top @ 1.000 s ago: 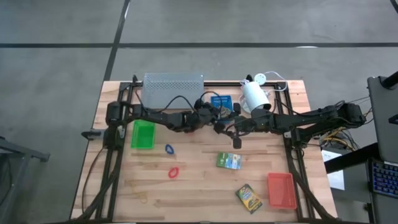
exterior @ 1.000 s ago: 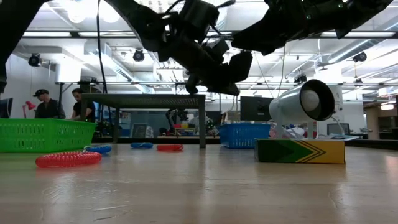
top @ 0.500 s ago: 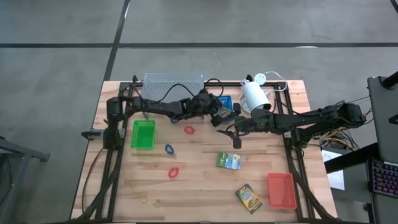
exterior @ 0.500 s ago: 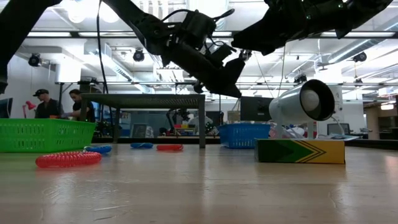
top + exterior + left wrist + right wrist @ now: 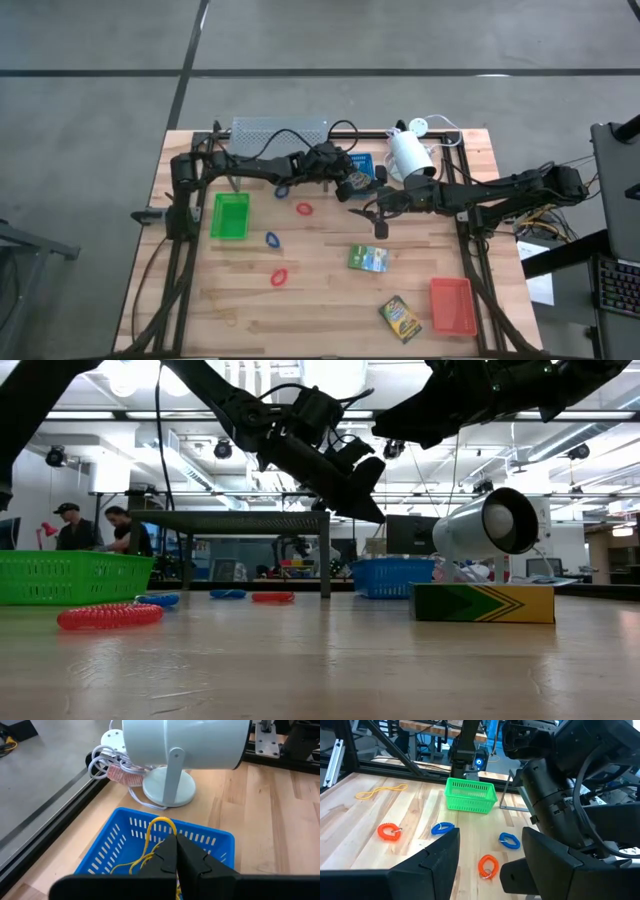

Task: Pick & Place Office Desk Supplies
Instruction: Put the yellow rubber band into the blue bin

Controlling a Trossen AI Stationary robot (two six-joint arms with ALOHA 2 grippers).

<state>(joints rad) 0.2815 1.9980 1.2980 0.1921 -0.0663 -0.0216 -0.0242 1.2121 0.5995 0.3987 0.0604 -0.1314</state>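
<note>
My left gripper (image 5: 175, 851) is shut on a thin yellow rubber band (image 5: 160, 824) above the blue tray (image 5: 120, 837), which stands at the far middle of the table (image 5: 358, 162) left of the white lamp (image 5: 410, 152). My right gripper (image 5: 374, 214) hangs open near the table's middle with nothing between its fingers (image 5: 440, 860). Red loops (image 5: 303, 208) (image 5: 279, 276), two blue loops (image 5: 272, 240), a green tray (image 5: 229, 216), two card boxes (image 5: 368, 258) (image 5: 400, 318) and a red-orange tray (image 5: 451, 304) lie flat on the wood. My left gripper pinches the rubber band between its two shut fingertips. A loop of it (image 5: 161, 821) stands out past the tips, and slack strands (image 5: 134, 865) trail down into the blue tray. The fingers slant down from the table's left side.
A grey perforated shelf (image 5: 279, 133) stands at the far edge, left of the blue tray. A tan rubber band (image 5: 222, 315) lies near the front left. Bare wood lies in the near middle (image 5: 320, 310). People stand in the room behind (image 5: 95, 528).
My left gripper, shut all the while, has swung toward the table's far edge and over the blue tray, rolling somewhat as it went. The arm has uncovered a red loop on the wood that it hid before. My right arm has kept still.
</note>
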